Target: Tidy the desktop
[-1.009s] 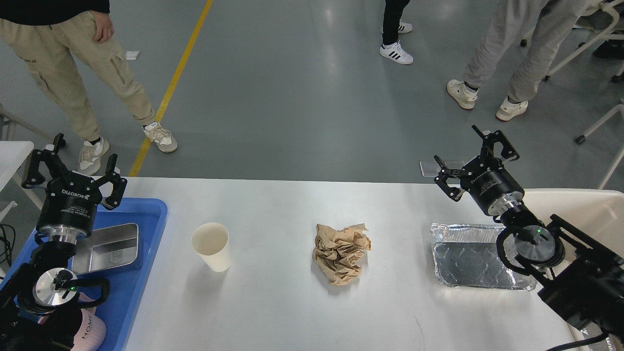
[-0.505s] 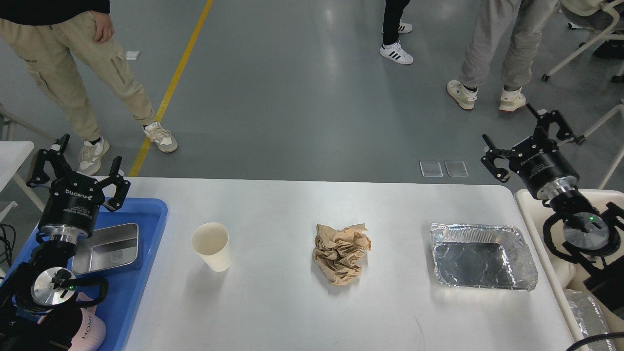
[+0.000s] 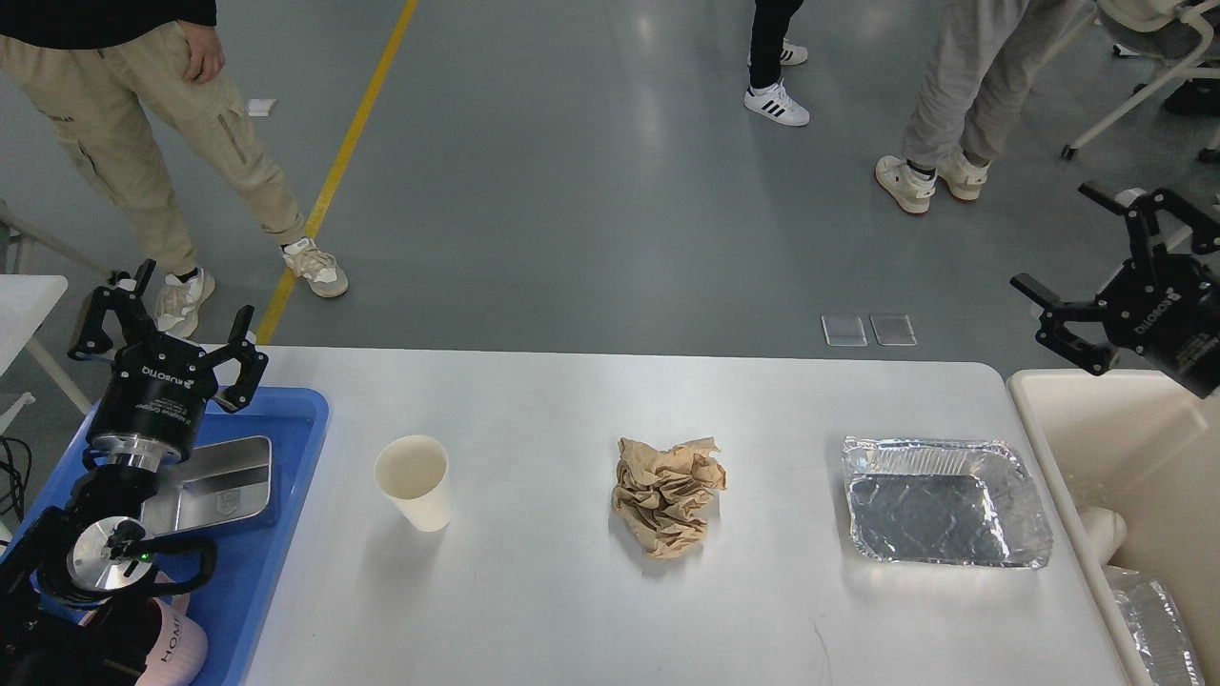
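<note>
The white desktop (image 3: 591,410) fills the lower view. On it stand a white paper cup (image 3: 413,481) at left, a crumpled brown paper (image 3: 667,494) in the middle and an empty foil tray (image 3: 944,502) at right. My left gripper (image 3: 167,324) is open and empty above the far end of the blue tray (image 3: 281,457). My right gripper (image 3: 1110,262) is open and empty, raised past the desktop's right edge above the cream bin (image 3: 1134,438).
The blue tray holds a metal box (image 3: 224,481) and a pink item (image 3: 181,648). The cream bin holds foil and white rubbish (image 3: 1148,615). People's legs (image 3: 963,105) stand on the grey floor beyond the desktop. A second white table (image 3: 24,305) is at far left.
My right arm has swung right, from over the foil tray to above the cream bin. My left gripper has shifted slightly right. The person at upper right has stepped.
</note>
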{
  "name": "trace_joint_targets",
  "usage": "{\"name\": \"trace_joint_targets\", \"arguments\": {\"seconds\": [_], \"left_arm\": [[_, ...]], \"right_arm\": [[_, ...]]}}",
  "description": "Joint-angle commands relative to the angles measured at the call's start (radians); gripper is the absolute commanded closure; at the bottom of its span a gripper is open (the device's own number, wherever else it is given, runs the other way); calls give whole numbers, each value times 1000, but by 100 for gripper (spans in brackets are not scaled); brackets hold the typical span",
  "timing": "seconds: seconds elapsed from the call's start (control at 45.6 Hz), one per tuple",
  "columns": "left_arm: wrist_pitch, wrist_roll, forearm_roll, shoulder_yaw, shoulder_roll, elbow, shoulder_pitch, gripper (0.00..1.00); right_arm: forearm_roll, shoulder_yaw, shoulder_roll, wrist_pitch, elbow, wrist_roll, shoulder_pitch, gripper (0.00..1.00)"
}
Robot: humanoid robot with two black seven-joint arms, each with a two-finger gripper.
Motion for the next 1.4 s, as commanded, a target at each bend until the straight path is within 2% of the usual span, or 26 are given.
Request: {"name": "trace_joint_targets", "arguments": {"seconds": [0.0, 0.176, 0.307, 0.439, 0.614, 0.702, 0.922, 1.097, 1.207, 1.382], "left_arm": [[0, 0, 0, 14, -10, 2, -6, 3], [1, 0, 0, 43, -15, 2, -23, 3], [1, 3, -1, 54, -16, 2, -26, 3], [1, 26, -1, 54, -16, 2, -32, 3], [1, 57, -1, 55, -36, 2, -48, 3], [0, 72, -1, 55, -39, 2, -49, 3], [-11, 74, -1, 55, -44, 2, -48, 3], [-16, 74, -1, 57, -39, 2, -49, 3], [-16, 74, -1, 57, -36, 2, -49, 3], [-16, 75, -1, 57, -24, 3, -51, 3]], "right_arm": [[-107, -24, -126, -36, 92, -9, -70, 0], [-194, -72, -296, -57, 206, -20, -142, 0], [-203, -182, -444, -105, 316, -49, -143, 0], [-204, -270, -562, -158, 401, -69, -143, 0], [-194, -334, -652, -249, 461, -72, -143, 0], [-185, -340, -659, -298, 462, -72, -143, 0], [-185, -336, -619, -413, 453, -72, -140, 0], [-187, -320, -597, -415, 448, -57, -113, 0], [-193, -328, -577, -413, 442, -17, -102, 0], [-197, -353, -573, -430, 409, -21, -105, 0]]}}
